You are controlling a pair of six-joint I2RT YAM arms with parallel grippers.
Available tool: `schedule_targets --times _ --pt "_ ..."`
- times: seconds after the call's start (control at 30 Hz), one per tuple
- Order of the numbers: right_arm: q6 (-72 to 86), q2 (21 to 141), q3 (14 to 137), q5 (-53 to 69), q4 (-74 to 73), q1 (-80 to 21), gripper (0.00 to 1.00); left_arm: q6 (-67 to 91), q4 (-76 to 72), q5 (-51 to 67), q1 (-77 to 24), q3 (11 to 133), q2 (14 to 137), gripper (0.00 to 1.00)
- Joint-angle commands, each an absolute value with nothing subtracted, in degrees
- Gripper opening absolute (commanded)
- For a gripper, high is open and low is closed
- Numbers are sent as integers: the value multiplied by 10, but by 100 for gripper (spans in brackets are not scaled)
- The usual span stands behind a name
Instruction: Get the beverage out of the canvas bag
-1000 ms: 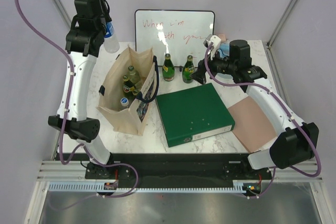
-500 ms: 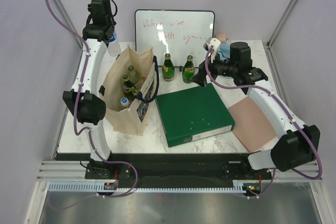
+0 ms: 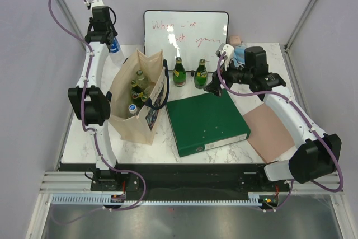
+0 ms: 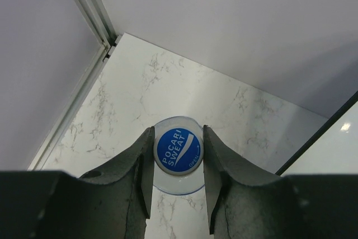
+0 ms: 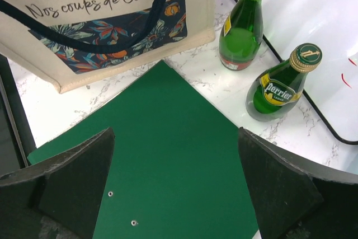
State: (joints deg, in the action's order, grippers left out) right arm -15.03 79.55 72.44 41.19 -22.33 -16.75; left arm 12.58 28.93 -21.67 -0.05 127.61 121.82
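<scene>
The left claw (image 4: 178,138) is pinching the Pocari Sweat bottle (image 4: 179,158) on either side of its blue cap. It holds the bottle outside the canvas bag (image 3: 130,130), over the desk (image 4: 184,90) at the 11 o'clock corner. Whether its base touches the marble cannot be told. The bottle looks like clear, thin plastic, so it is probably fairly light. The body is likely to dent and slip under a squeeze, so the stiff cap and neck seem the soundest place to take hold. The bag stands upright and open at about 9 o'clock, its soft walls likely to sag if nudged. Inside it stand several green bottles (image 3: 138,80) and one with a pale blue cap (image 3: 133,107). If the green ones are glass, they would be heavier, slick and breakable, and best lifted by the neck. The right claw (image 5: 176,188) is spread wide with nothing in it, above the green binder (image 5: 168,138). Two Perrier bottles (image 5: 278,88) stand at its 10 o'clock.
</scene>
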Motion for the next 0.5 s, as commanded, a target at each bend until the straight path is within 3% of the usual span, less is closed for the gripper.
schedule_targets --times 0.0,0.47 --pt "-178 788 750 433 -240 -166 98 138 174 -172 21 1277 1209 2" --pt "-201 815 787 446 -275 -166 98 134 172 -109 39 1260 1247 2"
